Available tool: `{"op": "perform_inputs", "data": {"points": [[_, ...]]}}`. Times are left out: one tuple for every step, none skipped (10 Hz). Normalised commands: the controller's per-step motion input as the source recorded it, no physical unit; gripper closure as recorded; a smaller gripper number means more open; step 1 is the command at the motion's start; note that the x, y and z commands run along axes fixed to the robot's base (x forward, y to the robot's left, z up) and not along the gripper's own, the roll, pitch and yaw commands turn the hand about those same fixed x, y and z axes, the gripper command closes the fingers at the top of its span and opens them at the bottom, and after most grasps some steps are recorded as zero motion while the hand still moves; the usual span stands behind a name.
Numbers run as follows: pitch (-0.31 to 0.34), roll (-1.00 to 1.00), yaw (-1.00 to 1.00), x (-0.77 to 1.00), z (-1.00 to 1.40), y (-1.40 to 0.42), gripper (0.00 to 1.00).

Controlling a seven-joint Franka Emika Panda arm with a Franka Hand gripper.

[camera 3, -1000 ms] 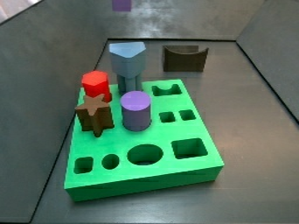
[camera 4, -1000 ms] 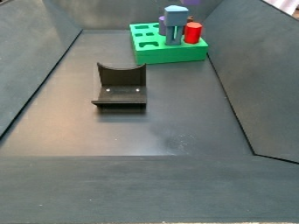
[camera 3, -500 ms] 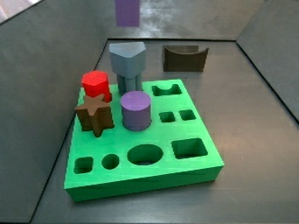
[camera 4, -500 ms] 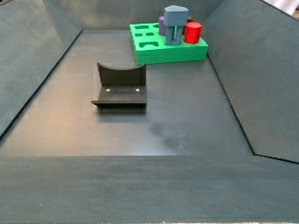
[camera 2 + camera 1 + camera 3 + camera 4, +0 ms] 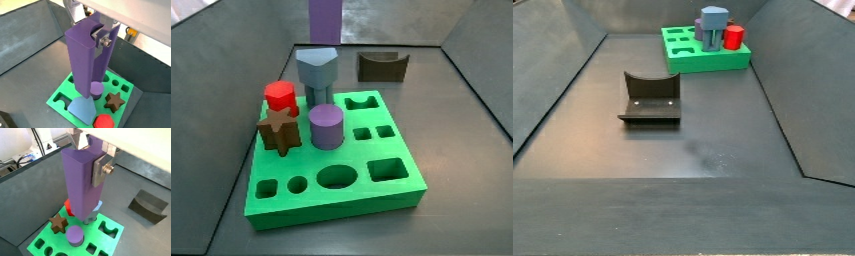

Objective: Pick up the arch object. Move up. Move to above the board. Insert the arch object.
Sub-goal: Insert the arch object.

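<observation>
Arch object: tall purple prism with a rounded groove along one side, held up in the air above the bright green thick board with shaped cut-out holes [image 5: 372,152], not touching it.
Long axis: upright, its length running from the gripper down toward the board; its lower end hangs over the pegs in both wrist views.
Cut off: in a side view only the lower end of the purple prism [image 5: 326,17] shows, entering at the upper frame edge behind the board; the rest is out of frame.
Hidden: the gripper [image 5: 93,158] does not appear in either side view; the prism covers the far finger in both wrist views, so only one flat silver finger plate [image 5: 102,170] is plain, and again in the other wrist picture [image 5: 103,36].
Fingers: pinching the upper part of the purple prism, plate flat against its side.
Arm pose: gripper pointing straight down over the board, wrist body at the upper edge of both wrist views.
On the board: grey-blue funnel-shaped peg [image 5: 315,70], red hexagonal prism [image 5: 281,97], brown star piece [image 5: 279,125], short purple cylinder [image 5: 326,126].
Hard to make out: which cut-out lies directly beneath the prism cannot be told.
Elsewhere: dark brown block with a U-notch [image 5: 649,97] on the grey floor, well apart from the board.
</observation>
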Motion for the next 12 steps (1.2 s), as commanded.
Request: {"op": "perform_inputs", "data": {"points": [[-0.100, 0.00, -0.20, 0.52, 0.00, -0.05, 1.00], [-0.013, 0.00, -0.27, 0.95, -0.04, 0.00, 1.00], [-0.011, 0.00, -0.31, 0.95, -0.06, 0.09, 1.00], [-0.019, 0.01, -0.51, 0.77, -0.14, 0.22, 1.00], [-0.009, 0.01, -0.72, 0.52, -0.12, 0.25, 1.00], [-0.013, 0.00, -0.77, 0.46, -0.11, 0.24, 1.00], [-0.019, 0.00, -0.77, 0.46, -0.09, 0.24, 1.00], [-0.017, 0.00, -0.77, 0.47, -0.09, 0.25, 1.00], [-0.019, 0.00, -0.80, 0.42, -0.11, 0.23, 1.00], [-0.014, 0.03, -0.99, 0.14, -0.14, 0.08, 1.00], [-0.017, 0.05, -1.00, 0.00, -0.15, 0.00, 1.00], [-0.016, 0.05, -1.00, 0.00, -0.15, 0.00, 1.00]]}}
